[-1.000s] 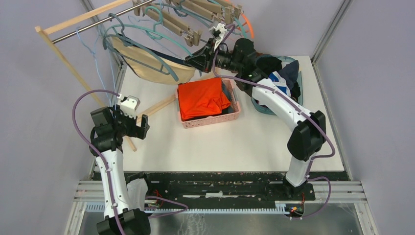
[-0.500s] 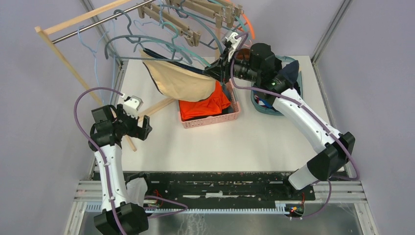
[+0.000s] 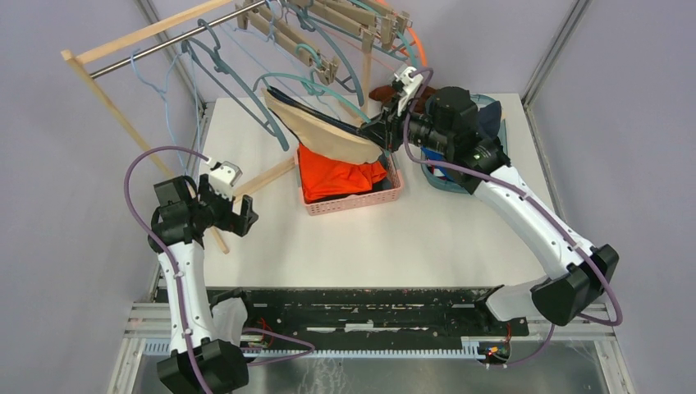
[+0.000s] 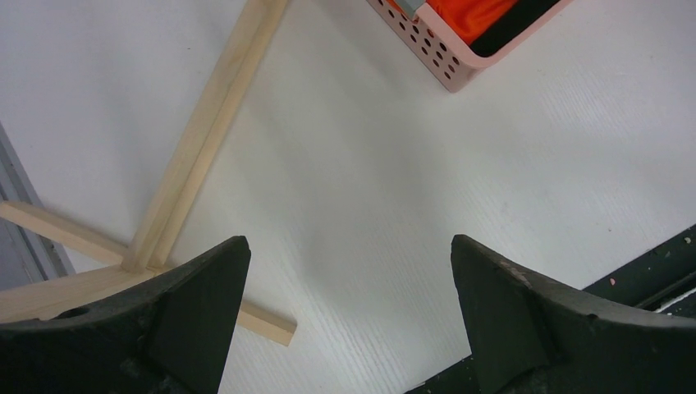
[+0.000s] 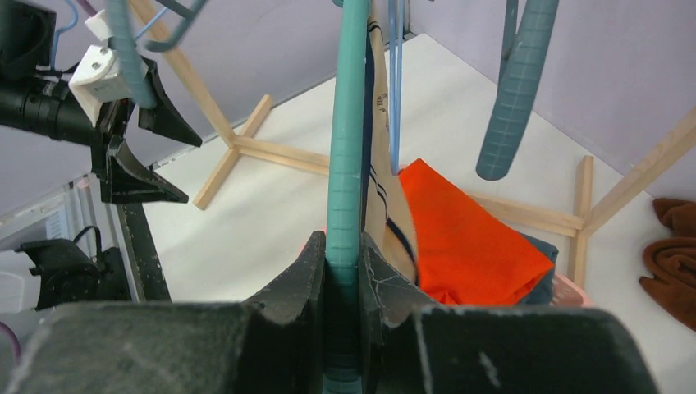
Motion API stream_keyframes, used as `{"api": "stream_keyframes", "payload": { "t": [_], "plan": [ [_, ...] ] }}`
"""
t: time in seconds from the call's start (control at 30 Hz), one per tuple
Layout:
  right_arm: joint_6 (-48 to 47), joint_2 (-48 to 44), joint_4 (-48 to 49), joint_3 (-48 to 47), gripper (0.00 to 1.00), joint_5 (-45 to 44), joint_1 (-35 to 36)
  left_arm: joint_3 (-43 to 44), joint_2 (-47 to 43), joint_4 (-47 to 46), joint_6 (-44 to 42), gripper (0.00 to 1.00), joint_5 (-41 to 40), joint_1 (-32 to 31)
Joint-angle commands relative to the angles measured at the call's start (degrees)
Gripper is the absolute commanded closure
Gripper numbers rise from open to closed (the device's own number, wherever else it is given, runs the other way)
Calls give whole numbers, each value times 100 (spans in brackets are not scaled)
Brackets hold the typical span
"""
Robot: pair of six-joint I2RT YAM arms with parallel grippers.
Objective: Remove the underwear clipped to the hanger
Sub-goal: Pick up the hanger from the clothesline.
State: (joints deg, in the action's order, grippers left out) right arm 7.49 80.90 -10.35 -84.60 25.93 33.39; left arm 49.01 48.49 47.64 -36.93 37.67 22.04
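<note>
The right hand (image 5: 343, 258) pinches the teal hanger (image 5: 345, 123); the left hand (image 4: 349, 271) gapes empty. The hanger could twist loose, dropping the clipped underwear (image 3: 324, 135).

Was a robot lab test cell: plain partition walls (image 3: 74, 246), aluminium rails (image 3: 583, 316), left arm (image 3: 182, 279) and right arm (image 3: 525, 217) bolted at white surface (image 3: 410, 238) edge, staged wooden rack (image 3: 115, 113)

White table (image 3: 369, 246), pink basket (image 3: 354, 203), wooden rack (image 3: 264, 176)
</note>
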Motion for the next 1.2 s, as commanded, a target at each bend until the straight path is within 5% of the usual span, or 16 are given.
{"api": "stream_keyframes", "payload": {
  "t": [0.0,0.4,0.8,1.17],
  "plan": [
    [-411,-599,-472,255,100,116,-12,357,208,153,-427,3,390,-62],
    [-1110,-1034,-1405,409,100,388,-12,524,691,-553,248,7,287,-1201],
    [-782,-116,-1892,-1105,100,374,71,401,732,-964,552,5,-123,-1237],
    [-434,499,-1882,-1458,100,330,284,401,720,-1416,1140,4,-670,-1230]
  ]
}}
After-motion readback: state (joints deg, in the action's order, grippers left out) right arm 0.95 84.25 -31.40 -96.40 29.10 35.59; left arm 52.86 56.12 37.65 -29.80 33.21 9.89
